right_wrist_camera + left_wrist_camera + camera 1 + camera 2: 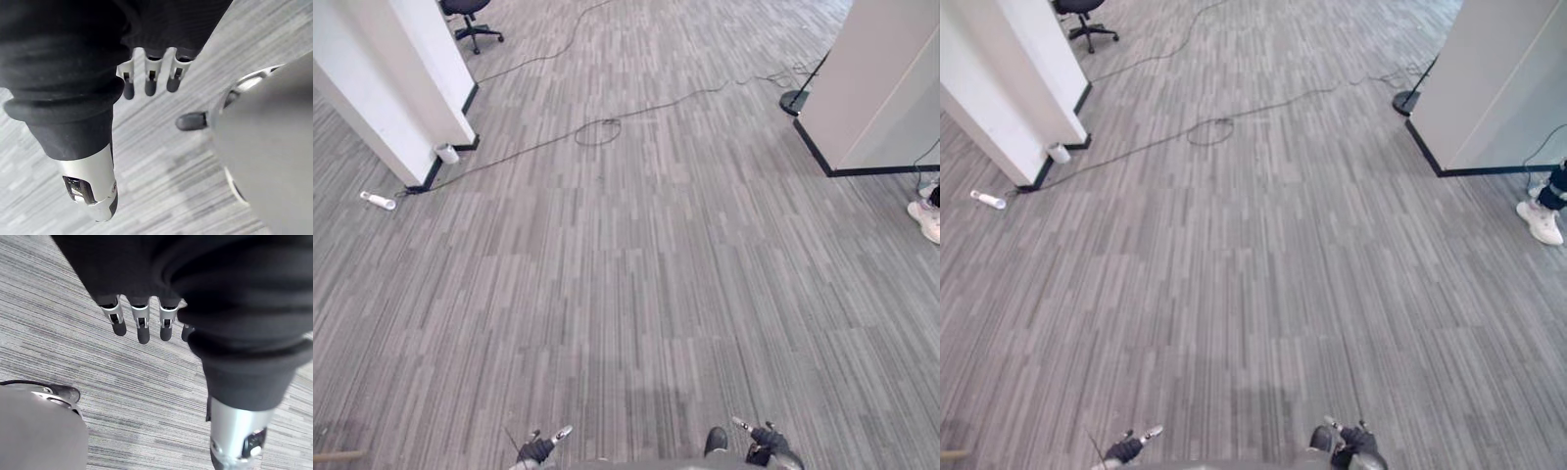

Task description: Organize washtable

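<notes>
The left hand (538, 449) and the right hand (769, 441) hang low at the robot's sides. The left's fingers (143, 328) are straight, slightly apart and hold nothing; the right's fingers (150, 84) are the same. Ahead lies a grey striped carpet floor (636, 274) between white partition walls (401, 88). A small white handheld object (379, 201) lies near one wall's base, and a person's white shoe (1540, 221) stands at the far right. By my reading, the wash counter is yet to be reached, so none of the organising is begun and all of it is left.
</notes>
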